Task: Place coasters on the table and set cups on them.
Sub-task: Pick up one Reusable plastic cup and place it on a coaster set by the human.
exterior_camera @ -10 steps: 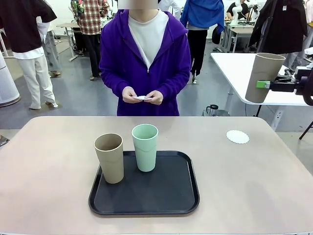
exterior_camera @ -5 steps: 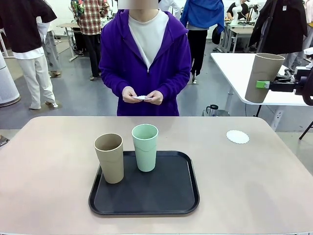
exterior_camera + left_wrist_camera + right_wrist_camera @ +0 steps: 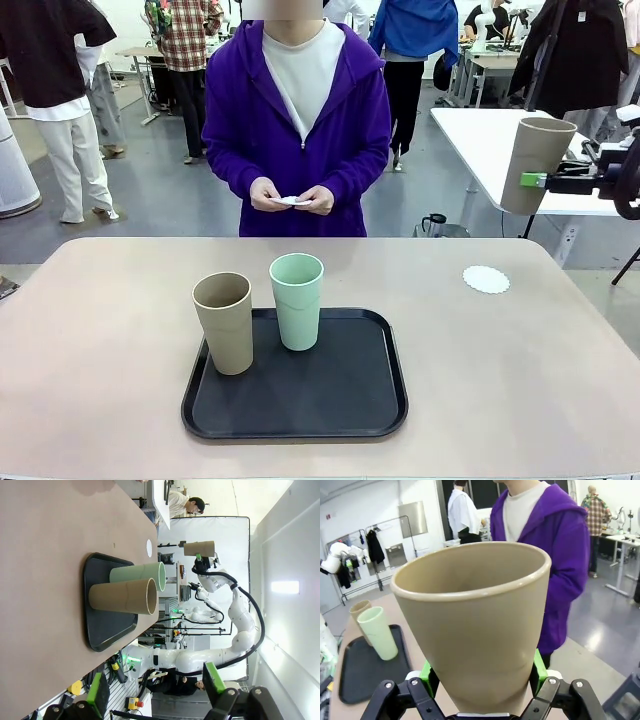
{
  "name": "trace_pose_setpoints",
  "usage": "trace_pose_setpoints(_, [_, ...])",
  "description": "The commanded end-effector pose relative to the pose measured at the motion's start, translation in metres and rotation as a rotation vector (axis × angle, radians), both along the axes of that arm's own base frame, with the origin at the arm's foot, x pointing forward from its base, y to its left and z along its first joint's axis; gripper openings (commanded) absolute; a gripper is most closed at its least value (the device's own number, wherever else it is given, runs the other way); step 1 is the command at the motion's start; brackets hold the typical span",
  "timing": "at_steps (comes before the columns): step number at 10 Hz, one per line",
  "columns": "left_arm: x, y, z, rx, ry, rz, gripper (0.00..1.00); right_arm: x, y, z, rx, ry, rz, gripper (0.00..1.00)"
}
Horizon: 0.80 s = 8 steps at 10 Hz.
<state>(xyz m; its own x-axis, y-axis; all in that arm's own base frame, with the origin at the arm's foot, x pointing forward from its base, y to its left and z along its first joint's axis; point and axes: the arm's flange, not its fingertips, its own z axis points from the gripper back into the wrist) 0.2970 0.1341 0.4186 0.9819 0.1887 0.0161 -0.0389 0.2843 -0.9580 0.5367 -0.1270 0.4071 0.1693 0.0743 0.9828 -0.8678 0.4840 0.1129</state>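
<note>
Right end effector (image 3: 533, 181): clamped on a tan cup (image 3: 538, 150), green pads pressed to opposite sides of its lower wall. You see the cup carried in the air at the far right of the front view, mouth up and near upright, well clear of the worktop (image 3: 100, 330).

Left end effector (image 3: 156, 687): jaws spread wide, nothing between the fingers. It is turned side-on to the worktop, well back from the tray.

Coaster (image 3: 486, 279) — one white scalloped round lies flat on the worktop, right of centre and towards the far edge, with nothing on it. In the front view the held cup sits higher and a little further right than this coaster, not touching it.

Black tray (image 3: 300, 425): near the middle of the worktop, carrying a second tan cup (image 3: 224, 322) at its left and a mint green cup (image 3: 297, 300) just beside it, further back. Both stand upright, close but apart.

Person at the far side — both hands (image 3: 291, 198) together at waist height, pinching something small and white; you cannot tell what it is at this size.
</note>
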Motion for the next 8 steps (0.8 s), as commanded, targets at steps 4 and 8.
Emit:
trace_pose_setpoints(4, [-0.002,0.001,0.001,-0.007,-0.007,0.004,1.00,0.043,0.010,-0.060,-0.013,-0.016,0.050,0.85])
trace_pose_setpoints(8, [-0.002,0.001,0.001,-0.007,-0.007,0.004,1.00,0.036,0.016,-0.094,-0.072,0.071,0.073,0.85])
